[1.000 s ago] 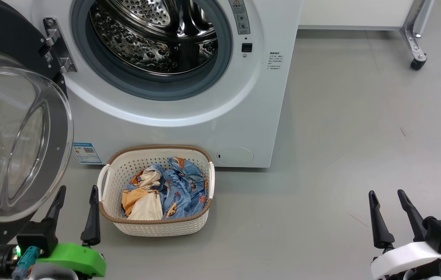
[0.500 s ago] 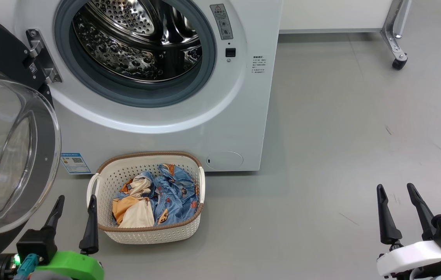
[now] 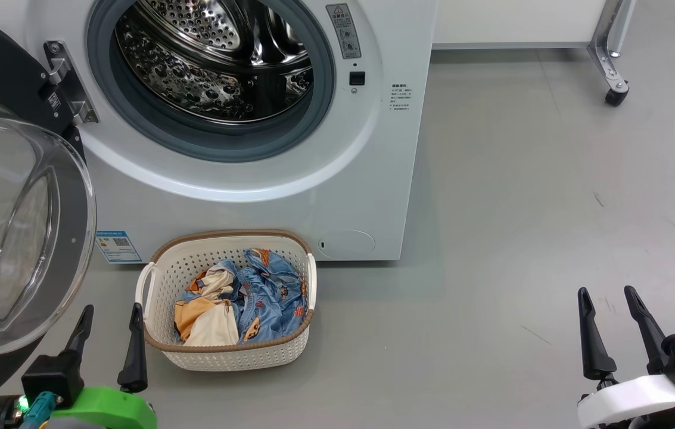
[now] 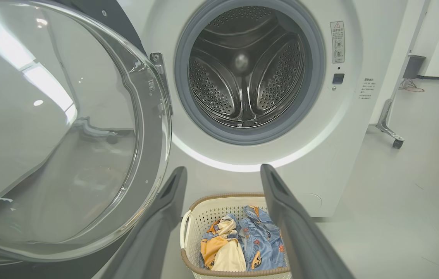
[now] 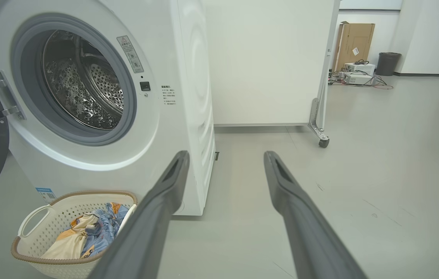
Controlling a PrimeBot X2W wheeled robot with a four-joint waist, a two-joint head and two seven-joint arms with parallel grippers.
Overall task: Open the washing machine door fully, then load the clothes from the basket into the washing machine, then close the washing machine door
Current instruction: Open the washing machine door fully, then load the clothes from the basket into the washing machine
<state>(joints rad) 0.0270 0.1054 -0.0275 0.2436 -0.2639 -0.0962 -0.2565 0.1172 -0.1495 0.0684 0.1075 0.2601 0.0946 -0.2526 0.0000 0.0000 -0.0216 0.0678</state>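
The white washing machine [image 3: 373,149] [image 4: 351,128] [image 5: 188,77] stands with its steel drum [image 3: 218,53] bare. Its round washing machine door [image 3: 9,232] [image 4: 60,128] hangs swung out to the left, glass bowl bulging toward me. On the floor before the machine sits the cream basket [image 3: 164,268] [image 4: 204,209] [image 5: 29,248] holding the blue and orange clothes [image 3: 254,298] [image 4: 242,244] [image 5: 87,232]. My left gripper [image 3: 109,311] [image 4: 222,172] is open just left of the basket, below the door. My right gripper [image 3: 606,293] [image 5: 225,155] is open far right over bare floor.
A white panel on a wheeled metal leg [image 3: 614,89] [image 5: 322,139] stands behind and right of the machine. In the right wrist view a cardboard box [image 5: 355,38], a bin [image 5: 388,64] and cables lie far back. Grey floor [image 3: 522,208] spreads wide on the right.
The head view has shifted, so the machine and basket sit a little further left than a second ago. Both grippers stay open and low in the picture.
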